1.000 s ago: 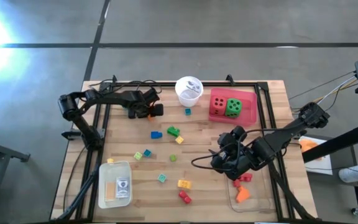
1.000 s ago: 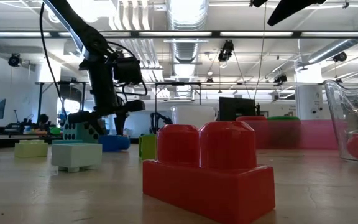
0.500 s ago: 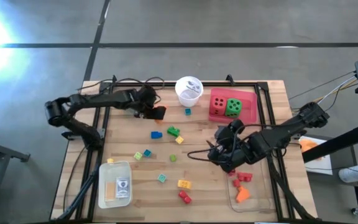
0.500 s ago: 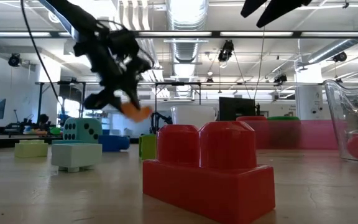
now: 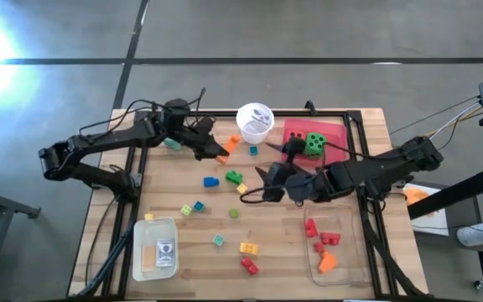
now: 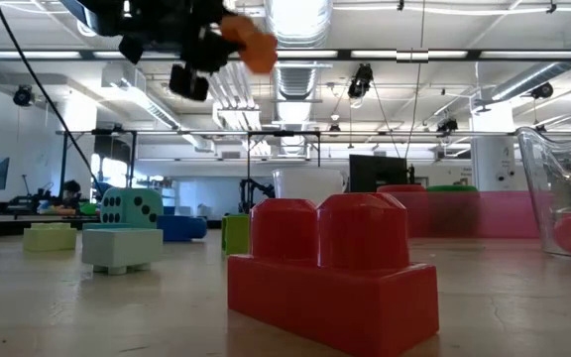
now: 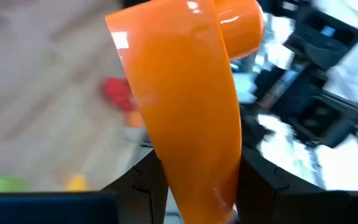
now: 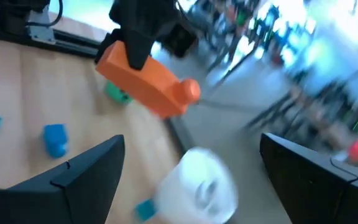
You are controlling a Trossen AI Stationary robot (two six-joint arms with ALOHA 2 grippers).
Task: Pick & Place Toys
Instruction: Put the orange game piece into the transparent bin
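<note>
Gripping an orange brick (image 5: 230,143) aloft near the white cup (image 5: 255,120), left gripper (image 5: 222,148) is clamped; right gripper (image 5: 268,179) gapes empty; no writing legible.

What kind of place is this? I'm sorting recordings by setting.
Probably a robotics lab or workshop: a wooden table on concrete floor, exposed ceiling ducts, and more workbenches in the open hall behind.

Left gripper (image 5: 219,148) is raised at eleven o'clock, fingers clamped tight; right gripper (image 5: 271,172) hovers near centre, fingers spread.
</note>
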